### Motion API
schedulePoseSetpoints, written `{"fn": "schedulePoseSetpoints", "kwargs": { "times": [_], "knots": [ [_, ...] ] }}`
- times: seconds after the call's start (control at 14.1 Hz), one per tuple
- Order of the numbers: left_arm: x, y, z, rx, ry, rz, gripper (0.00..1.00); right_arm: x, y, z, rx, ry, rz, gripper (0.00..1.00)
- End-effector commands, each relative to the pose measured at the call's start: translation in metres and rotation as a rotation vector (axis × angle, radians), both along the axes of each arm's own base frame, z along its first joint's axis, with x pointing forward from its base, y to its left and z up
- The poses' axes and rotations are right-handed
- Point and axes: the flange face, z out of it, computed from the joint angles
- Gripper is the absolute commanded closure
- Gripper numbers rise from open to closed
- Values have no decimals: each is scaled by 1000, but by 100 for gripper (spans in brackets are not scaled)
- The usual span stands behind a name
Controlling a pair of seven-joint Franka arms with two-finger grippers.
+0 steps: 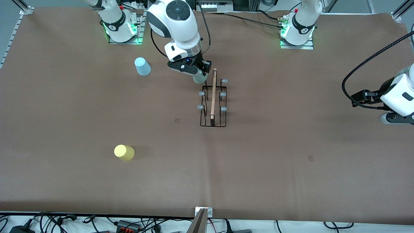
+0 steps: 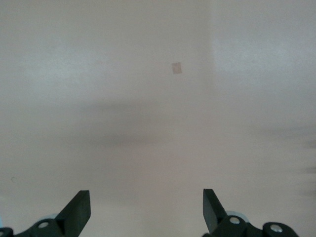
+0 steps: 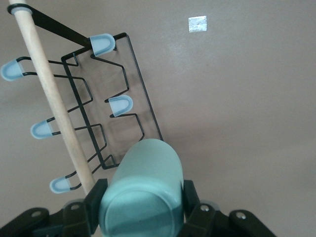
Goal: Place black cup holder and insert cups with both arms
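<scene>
I see the black cup holder [image 1: 213,103] standing on the brown table [image 1: 291,168] just above the middle of the front frame, its wooden rod handle [image 1: 213,94] running up and down the picture with grey-tipped pegs [image 1: 223,94] on both sides. At its upper end, the right gripper [image 1: 198,75] hangs over the peg nearest the robots' bases, its fingers pinching the pale green cup [image 1: 199,77]. In the right wrist frame that cup [image 3: 143,195] fills the lower middle, clamped between the black fingers [image 3: 193,202], with the rack [image 3: 98,108] stretching away toward the upper left and the rod [image 3: 54,103] slanting across it. The light blue cup [image 1: 142,66] sits mouth down in the upper left of the front frame, well apart from the rack and toward the right arm's end of the table. The yellow cup [image 1: 124,152] stands mouth down in the lower left, nearer to the camera. The left arm waits at the right edge of the front frame; the left gripper [image 2: 146,210] is spread wide over bare table [image 2: 148,123] in its own wrist frame, holding nothing.
</scene>
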Motion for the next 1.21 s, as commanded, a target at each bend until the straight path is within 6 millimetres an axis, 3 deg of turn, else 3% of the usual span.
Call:
{"fn": "schedulePoseSetpoints", "kwargs": {
  "times": [0.0,0.28,0.36,0.43,0.57,0.78,0.93,1.07,1.14],
  "knots": [
    [-5,-5,9,-41,16,-1,0,2,10,-6,15,-11,1,100],
    [-9,-10,17,-68,-5,1,0,-3,18,-16,23,-6,17,100],
    [-14,-2,17,-80,-14,26,0,-5,21,-18,28,-5,20,100],
    [-23,1,18,-92,-40,54,0,-4,21,-24,27,3,21,89],
    [-49,3,11,-95,-75,71,0,-3,21,-27,24,8,21,4],
    [-80,0,5,-93,-139,-16,0,4,14,-21,20,-1,20,0],
    [-83,-1,6,-91,-151,-50,0,24,-6,-5,19,-37,-1,0],
    [-76,-6,7,-89,-149,-55,0,51,-45,6,-36,-33,44,0],
    [-73,-5,7,-87,-149,-55,0,74,-79,10,-72,-24,94,0]
  ]
}}
